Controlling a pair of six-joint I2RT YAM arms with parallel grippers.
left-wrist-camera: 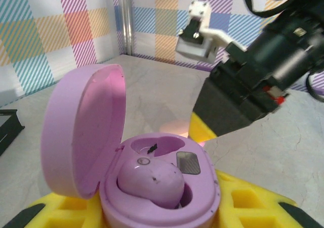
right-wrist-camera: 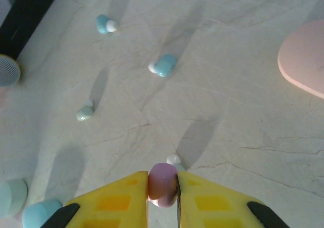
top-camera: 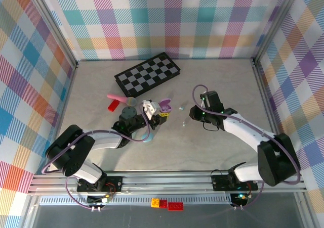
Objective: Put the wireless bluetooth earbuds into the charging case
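1. Between the yellow fingers (right-wrist-camera: 114, 197) of the right claw (right-wrist-camera: 162, 177), a pinkish-purple earbud (right-wrist-camera: 162, 190) was held clenched well above the tabletop (right-wrist-camera: 228, 127).
2. Farther out on the tabletop, three loose buds were seen lying apart from one another: a bluish earbud (right-wrist-camera: 163, 65), a greenish earbud (right-wrist-camera: 85, 111) and, farthest, another bluish earbud (right-wrist-camera: 105, 24).
3. At the right edge of that wrist view, part of a pale pink oval (right-wrist-camera: 304, 61) was seen lying flat.
4. The left claw (left-wrist-camera: 152, 213) was closed on the purple charging case (left-wrist-camera: 205, 192), which was gripped from both sides with its lid (left-wrist-camera: 81, 132) swung up to the left.
5. A purple earbud (left-wrist-camera: 152, 182) was seated in the near socket of the case, and a grey plate was visible to the right of the empty socket behind it.
6. From above, both claws were seen near each other at mid-tabletop, with a chessboard (top-camera: 147, 75) lying beyond them.
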